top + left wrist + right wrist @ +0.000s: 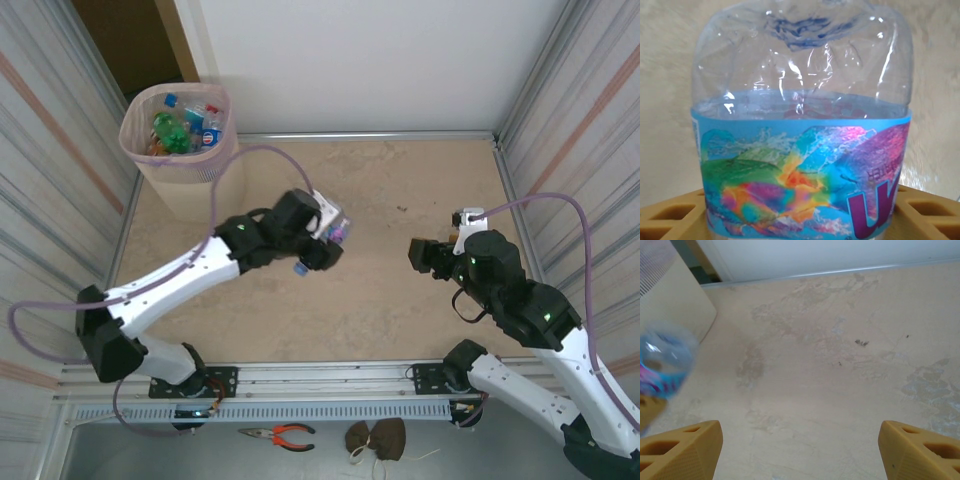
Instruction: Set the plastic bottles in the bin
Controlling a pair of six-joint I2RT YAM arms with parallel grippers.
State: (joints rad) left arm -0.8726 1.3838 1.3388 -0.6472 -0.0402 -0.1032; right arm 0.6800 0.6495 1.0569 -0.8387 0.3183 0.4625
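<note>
Filling the left wrist view, a clear bottle (pixel 800 150) with a rainbow-coloured label lies between the tan fingers (pixel 670 217) of the left gripper (pixel 320 243). Its base points to the top of the picture and its print is upside down. Both fingers sit close against its sides, but I cannot tell whether they press it.

From above, the same bottle is a small clear-and-purple shape at that gripper's tip, near the middle of the table (pixel 400 310). A blue cap (pixel 300 267) pokes out on the near side, a detail the wrist camera misses.

The right gripper (pixel 800 450) stands open, its fingers wide apart over bare tabletop, well apart from the left one. Its camera catches the bottle as a blur at the left edge.

The bin (pixel 180 185) stands at the table's far left corner. The overhead view looks down into it at green and clear bottles (pixel 178 128), while the right wrist view gives its pale outer wall.
</note>
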